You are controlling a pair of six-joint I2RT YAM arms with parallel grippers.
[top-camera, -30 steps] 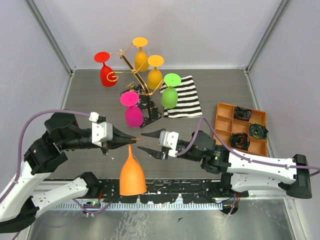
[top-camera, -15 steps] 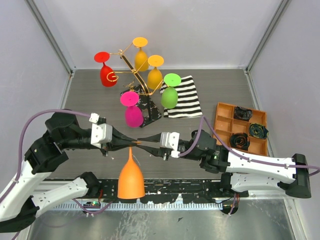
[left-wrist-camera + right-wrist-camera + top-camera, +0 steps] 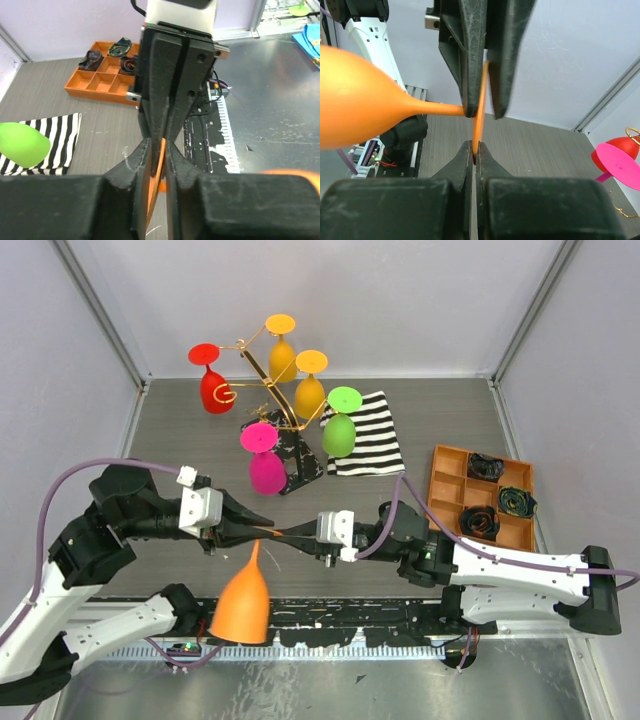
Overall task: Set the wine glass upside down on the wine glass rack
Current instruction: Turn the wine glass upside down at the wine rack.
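The orange wine glass [image 3: 243, 597] hangs between my two grippers, bowl low and tilted toward the near left, its thin foot edge-on between the fingertips. In the right wrist view my right gripper [image 3: 475, 148] is shut on the foot's rim, with the bowl [image 3: 360, 95] at the left. My left gripper [image 3: 159, 146] stands round the same foot [image 3: 161, 167] from the other side, jaws slightly apart with a small gap beside the disc. From above, the left gripper [image 3: 262, 530] and right gripper [image 3: 286, 537] meet tip to tip. The gold wire wine glass rack [image 3: 262, 378] stands at the back on its black base [image 3: 300, 460].
Red [image 3: 215, 390], yellow [image 3: 282, 355], amber [image 3: 309, 393], green [image 3: 340, 432] and pink [image 3: 266, 470] glasses hang upside down on the rack. A striped cloth [image 3: 375, 435] lies right of it. An orange compartment tray [image 3: 450, 495] with dark items sits at the right.
My right gripper moved left and shut on the glass's foot. The left jaws loosened. The bowl swung down and toward the left.
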